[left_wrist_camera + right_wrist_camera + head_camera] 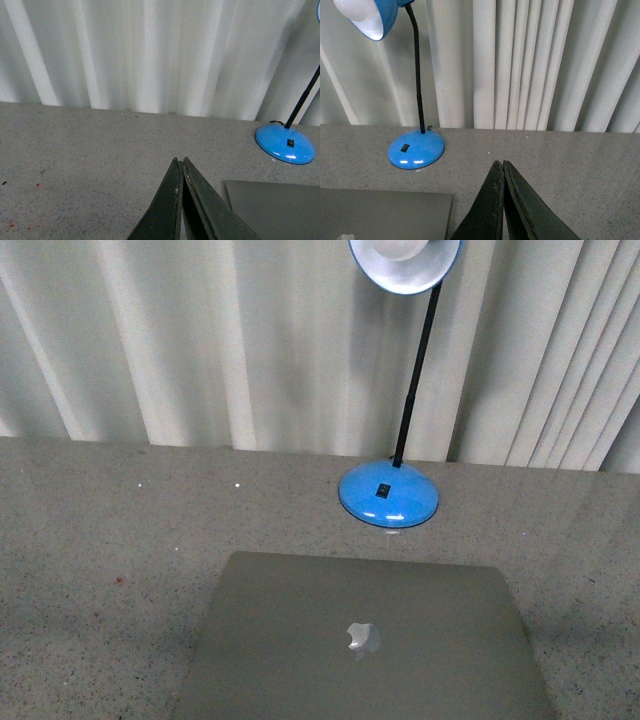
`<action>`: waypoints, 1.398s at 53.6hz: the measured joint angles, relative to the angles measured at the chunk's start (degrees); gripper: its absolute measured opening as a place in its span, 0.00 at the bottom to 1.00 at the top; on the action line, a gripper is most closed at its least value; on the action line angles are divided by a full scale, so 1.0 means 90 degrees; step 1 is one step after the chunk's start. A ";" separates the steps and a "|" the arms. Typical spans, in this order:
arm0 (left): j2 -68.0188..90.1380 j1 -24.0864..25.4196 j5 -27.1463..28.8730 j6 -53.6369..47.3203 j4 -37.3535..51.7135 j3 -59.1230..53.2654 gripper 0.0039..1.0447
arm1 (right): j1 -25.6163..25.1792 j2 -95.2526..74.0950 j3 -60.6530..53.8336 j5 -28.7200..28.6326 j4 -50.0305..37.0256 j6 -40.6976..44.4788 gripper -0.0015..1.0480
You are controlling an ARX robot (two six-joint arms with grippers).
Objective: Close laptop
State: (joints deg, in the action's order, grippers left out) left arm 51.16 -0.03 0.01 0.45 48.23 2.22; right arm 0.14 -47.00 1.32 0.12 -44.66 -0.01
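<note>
Laptop [365, 645] lies lid-down, lower centre of the front view; closure appears complete. Left gripper [180, 162] and right gripper [499, 164] are clenched, grasping nothing. Risk: a careless retreat could clip the lamp [389, 494] just behind.

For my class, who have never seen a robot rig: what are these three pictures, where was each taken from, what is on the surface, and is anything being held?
This is a robot with two arms. The front view looks out from its body, between the arms; neither arm shows there. It shows a grey speckled table with the laptop lying lid down, logo up, so it looks shut. Behind the laptop stands a blue desk lamp, before pale curtains. The other two pictures come from cameras on the wrists. In each, the dark wedge is that arm's fingers: the left gripper and the right gripper, both pressed shut above the table. Neither holds anything.
</note>
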 joint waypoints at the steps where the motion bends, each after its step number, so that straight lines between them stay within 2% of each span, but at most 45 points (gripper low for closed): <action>1: -0.0104 0.0000 0.0000 0.0000 -0.0085 -0.0019 0.03 | 0.0000 0.0102 -0.0015 -0.0002 0.0085 0.0002 0.03; 35: -0.3196 0.0000 0.0002 -0.0002 -0.2858 -0.0073 0.03 | 0.0000 0.2992 -0.0112 -0.0010 0.2720 0.0002 0.03; 65: -0.4442 0.0000 0.0002 -0.0002 -0.4092 -0.0073 0.03 | 0.0000 0.4116 -0.0112 -0.0012 0.3832 0.0002 0.03; 69: -0.4578 0.0000 0.0002 -0.0002 -0.4226 -0.0073 0.03 | 0.0000 0.4826 -0.0107 -0.0029 0.4775 0.0005 0.03; 75: -0.5399 0.0000 0.0000 -0.0007 -0.5270 -0.0073 0.03 | 0.0000 0.5190 -0.0107 -0.0024 0.4930 0.0005 0.03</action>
State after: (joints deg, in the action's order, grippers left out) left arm 2.57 -0.03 0.01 0.38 0.80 1.56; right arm 0.14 -0.30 0.36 -0.10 -0.30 0.03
